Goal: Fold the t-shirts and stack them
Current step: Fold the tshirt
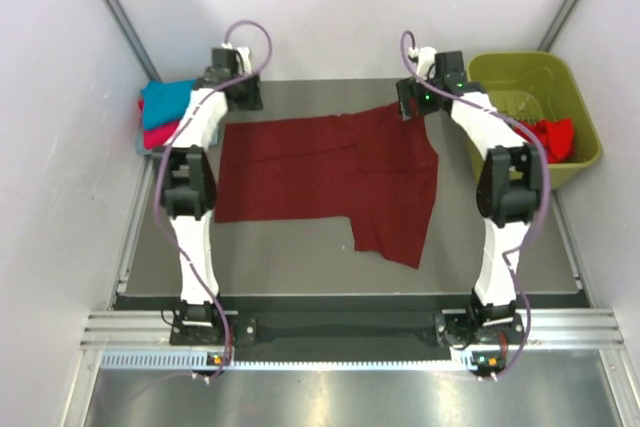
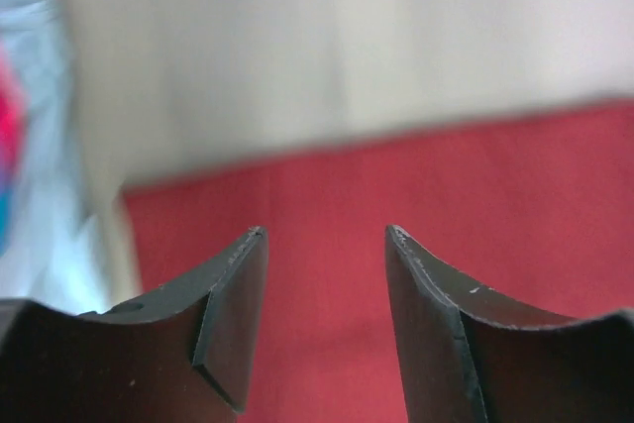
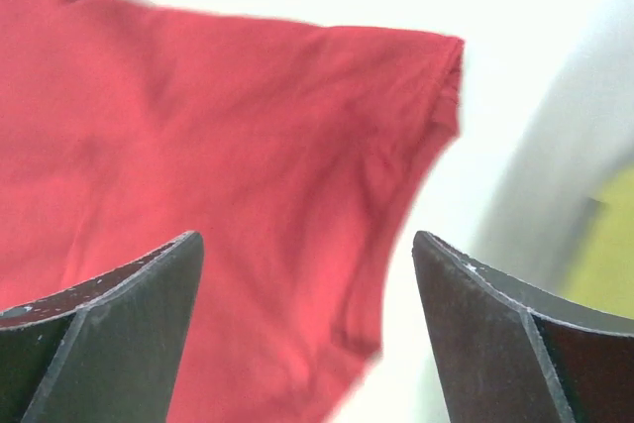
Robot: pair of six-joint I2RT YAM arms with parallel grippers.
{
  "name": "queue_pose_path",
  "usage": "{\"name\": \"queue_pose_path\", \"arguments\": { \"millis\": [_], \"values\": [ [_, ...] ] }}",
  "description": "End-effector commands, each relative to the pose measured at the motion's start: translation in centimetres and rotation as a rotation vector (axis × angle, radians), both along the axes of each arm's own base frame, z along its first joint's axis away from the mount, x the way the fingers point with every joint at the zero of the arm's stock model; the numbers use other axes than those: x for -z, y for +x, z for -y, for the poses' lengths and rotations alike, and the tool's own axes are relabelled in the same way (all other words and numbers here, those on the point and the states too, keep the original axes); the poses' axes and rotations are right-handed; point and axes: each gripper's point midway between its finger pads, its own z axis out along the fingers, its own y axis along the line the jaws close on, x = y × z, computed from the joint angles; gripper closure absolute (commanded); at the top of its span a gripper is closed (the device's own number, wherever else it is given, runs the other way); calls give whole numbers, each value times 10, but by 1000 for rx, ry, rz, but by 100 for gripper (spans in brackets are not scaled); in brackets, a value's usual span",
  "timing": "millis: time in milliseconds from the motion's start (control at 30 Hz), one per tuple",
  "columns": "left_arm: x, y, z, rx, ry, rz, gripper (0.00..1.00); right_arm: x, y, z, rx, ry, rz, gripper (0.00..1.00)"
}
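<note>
Maroon t-shirt (image 1: 330, 177) spread flat on the table (image 1: 300, 257), an arm at each far corner.
Top view: left arm (image 1: 190, 177) at shirt's upper-left corner, right arm (image 1: 505, 177) at upper-right sleeve; folded t-shirts (image 1: 165, 112) upper left, red t-shirt (image 1: 550, 135) in basket (image 1: 520, 72) upper right. Left wrist: left gripper (image 2: 325, 233) fingers apart, empty, shirt corner beneath. Right wrist: right gripper (image 3: 307, 237) fingers apart, empty, sleeve beneath, hem at upper right.

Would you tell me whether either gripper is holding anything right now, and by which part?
Nothing is held: the left gripper and right gripper are both open above the maroon shirt.
</note>
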Motion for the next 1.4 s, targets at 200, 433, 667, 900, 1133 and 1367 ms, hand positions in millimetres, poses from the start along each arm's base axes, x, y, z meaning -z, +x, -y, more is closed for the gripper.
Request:
{"name": "queue_pose_path", "arguments": {
  "millis": [200,433,667,900,1133,1367],
  "values": [
    [-67,-117,-13,-74,-95,-16,48,-13,-185,-8,-635,-351,-7,21],
    [-63,-141,-26,-126,-84,-2,48,21,-316,-23,-1004,-402,-198,24],
    [-73,-137,-29,-126,-75,19,48,43,-379,-20,-1138,-394,-366,28],
    [-77,-133,-29,-126,-79,26,48,72,-423,-23,-1233,-455,-420,29],
    [-76,-133,-29,-126,-83,24,48,105,-416,-14,-1233,-566,-406,31],
    [-78,-135,-26,-126,-104,25,48,110,-410,-17,-1208,-570,-375,33]
  ]
}}
